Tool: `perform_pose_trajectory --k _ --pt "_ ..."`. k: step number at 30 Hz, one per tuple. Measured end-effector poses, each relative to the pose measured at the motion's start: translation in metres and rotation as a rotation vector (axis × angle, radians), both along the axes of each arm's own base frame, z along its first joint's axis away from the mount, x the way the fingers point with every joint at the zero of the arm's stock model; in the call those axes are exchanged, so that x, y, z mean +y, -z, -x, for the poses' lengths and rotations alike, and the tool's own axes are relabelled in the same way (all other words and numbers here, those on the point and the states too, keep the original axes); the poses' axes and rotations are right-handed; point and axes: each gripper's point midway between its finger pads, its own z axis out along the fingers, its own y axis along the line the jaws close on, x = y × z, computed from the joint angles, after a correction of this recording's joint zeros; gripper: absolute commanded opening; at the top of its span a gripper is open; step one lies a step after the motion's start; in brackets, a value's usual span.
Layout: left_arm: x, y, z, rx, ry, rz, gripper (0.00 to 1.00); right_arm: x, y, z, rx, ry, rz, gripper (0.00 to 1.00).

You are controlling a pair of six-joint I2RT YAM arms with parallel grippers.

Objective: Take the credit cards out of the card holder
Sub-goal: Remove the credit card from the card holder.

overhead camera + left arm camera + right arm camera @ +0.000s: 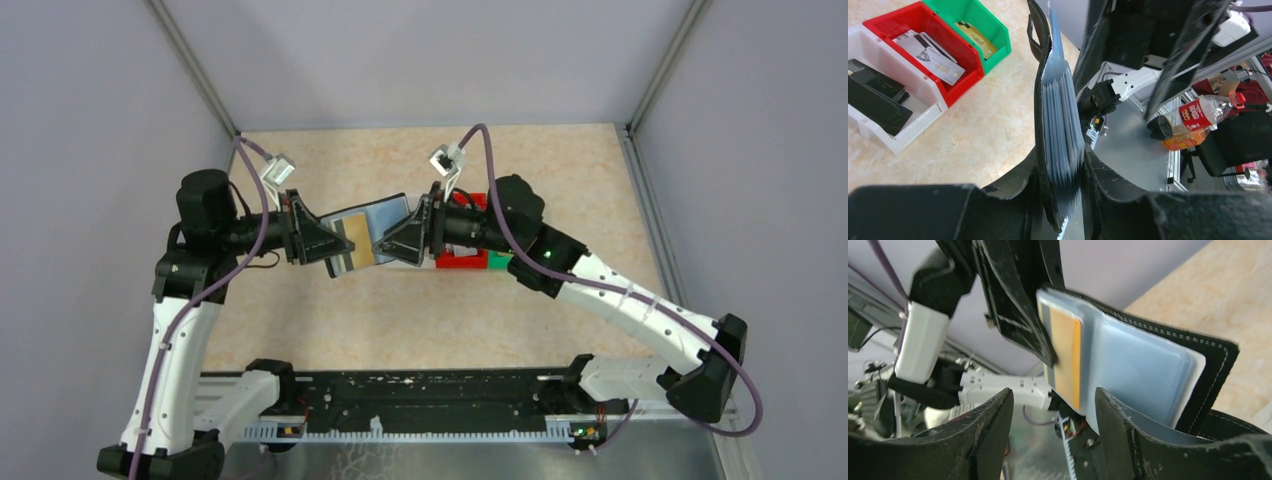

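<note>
The left gripper (1062,170) pinches the black folding card holder (1058,110) open above the beige table (400,320). The right gripper (1053,392) stands spread beside a gold plastic card (1068,355), seemingly not touching it; whatever fills the grey-blue sleeves (1143,370) is indistinct.

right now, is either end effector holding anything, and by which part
The left end effector clamps the card holder across its sleeve stack at one end. The right end effector is open by the gold card, holding nothing.
</note>
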Motion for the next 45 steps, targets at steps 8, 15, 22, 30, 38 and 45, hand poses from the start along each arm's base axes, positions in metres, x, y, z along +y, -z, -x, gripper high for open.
perform_pose_trajectory --k 8,15,22,30,38,45 --pt "-0.002 0.005 0.008 0.041 0.054 -0.003 0.00 0.010 0.019 0.020 0.085 -0.136 0.004 0.48" --pt "-0.004 0.005 0.014 0.062 0.100 0.013 0.00 0.019 0.023 0.023 0.112 -0.194 -0.020 0.44" --pt "-0.005 0.002 0.019 0.065 0.122 0.026 0.00 0.021 0.022 0.026 0.118 -0.221 -0.032 0.43" --pt "-0.005 0.000 0.021 0.072 0.129 0.033 0.00 0.019 0.024 0.028 0.113 -0.225 -0.018 0.43" --pt "-0.005 -0.001 0.021 0.072 0.133 0.038 0.00 0.015 0.032 0.032 0.117 -0.240 0.023 0.43" --pt "-0.006 -0.008 0.023 0.049 0.143 0.054 0.00 0.015 0.024 0.034 0.104 -0.250 0.033 0.42"
